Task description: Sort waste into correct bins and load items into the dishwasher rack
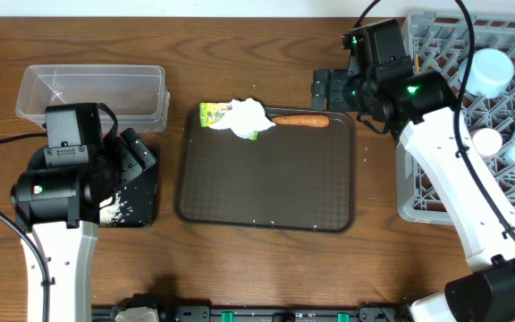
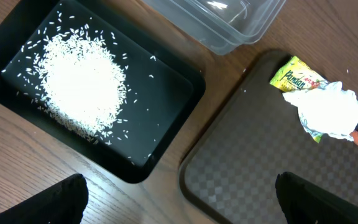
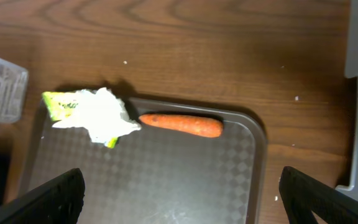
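Over the black tray (image 2: 166,93), left gripper (image 1: 137,154) tilts down, jaws wide — right gripper (image 1: 329,89) likewise, near the carrot (image 1: 300,120).

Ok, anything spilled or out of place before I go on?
Nothing damaged. A few white specks, maybe grains, lie on the table beside the brown tray. The tissue covers part of the wrapper and touches the carrot, bunched at the tray's far edge. The rice heap sits inside the black tray.
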Action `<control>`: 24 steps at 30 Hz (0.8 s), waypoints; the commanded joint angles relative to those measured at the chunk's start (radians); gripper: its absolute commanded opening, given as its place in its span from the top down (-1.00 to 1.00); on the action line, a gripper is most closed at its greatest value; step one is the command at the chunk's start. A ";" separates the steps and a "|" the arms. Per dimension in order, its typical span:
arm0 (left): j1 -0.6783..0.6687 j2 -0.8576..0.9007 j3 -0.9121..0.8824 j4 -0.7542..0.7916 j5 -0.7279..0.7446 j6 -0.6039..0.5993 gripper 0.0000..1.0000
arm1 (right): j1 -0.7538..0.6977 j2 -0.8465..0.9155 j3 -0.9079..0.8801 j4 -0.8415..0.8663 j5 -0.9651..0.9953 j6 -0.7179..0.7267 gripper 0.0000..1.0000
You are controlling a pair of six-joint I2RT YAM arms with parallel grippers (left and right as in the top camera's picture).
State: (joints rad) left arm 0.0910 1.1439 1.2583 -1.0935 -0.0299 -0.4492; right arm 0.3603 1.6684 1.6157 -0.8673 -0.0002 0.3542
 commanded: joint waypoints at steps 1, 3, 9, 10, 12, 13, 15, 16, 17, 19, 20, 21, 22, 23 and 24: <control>0.005 0.001 0.016 -0.002 -0.008 -0.009 -0.99 | 0.006 0.006 0.005 0.000 0.101 -0.012 -0.99; 0.005 0.001 0.016 -0.002 -0.008 -0.009 -0.98 | 0.005 0.006 0.005 -0.001 0.187 -0.012 -0.99; 0.005 0.001 0.016 -0.002 -0.008 -0.009 -0.99 | -0.030 0.008 0.005 -0.005 0.401 -0.011 -0.98; 0.005 0.001 0.016 -0.002 -0.008 -0.009 -0.99 | -0.037 0.008 0.005 -0.005 0.399 -0.011 -0.99; 0.005 0.001 0.016 -0.002 -0.008 -0.009 -0.99 | -0.048 0.008 0.005 -0.011 0.393 -0.011 -0.98; 0.005 0.001 0.016 -0.002 -0.008 -0.009 -0.99 | -0.053 0.008 0.005 -0.013 0.393 -0.012 -0.98; 0.005 0.001 0.016 -0.002 -0.008 -0.009 -0.98 | -0.061 0.008 0.005 -0.024 0.393 -0.011 -0.99; 0.005 0.001 0.016 -0.002 -0.008 -0.009 -0.99 | -0.063 0.008 0.005 -0.026 0.392 -0.011 -0.98; 0.005 0.001 0.016 -0.002 -0.008 -0.009 -0.98 | -0.065 0.008 0.005 -0.026 0.392 -0.011 -0.98; 0.005 0.001 0.016 -0.002 -0.008 -0.009 -0.99 | -0.066 0.008 0.005 -0.026 0.392 -0.011 -0.99; 0.005 0.001 0.016 -0.002 -0.008 -0.009 -0.98 | -0.065 0.008 0.005 -0.026 0.392 -0.011 -0.99; 0.005 0.001 0.016 -0.002 -0.008 -0.009 -0.99 | -0.064 0.008 0.005 -0.026 0.392 -0.011 -0.98; 0.005 0.001 0.016 -0.002 -0.009 -0.009 -0.98 | -0.064 0.008 0.005 -0.026 0.392 -0.011 -0.98; 0.005 0.001 0.016 -0.002 -0.008 -0.009 -0.99 | -0.064 0.008 0.005 -0.027 0.392 -0.011 -0.99; 0.005 0.001 0.016 -0.002 -0.008 -0.009 -0.99 | -0.064 0.008 0.005 -0.027 0.392 -0.011 -0.98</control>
State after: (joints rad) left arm 0.0910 1.1439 1.2583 -1.0935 -0.0299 -0.4492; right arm 0.3050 1.6691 1.6157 -0.8936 0.3668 0.3542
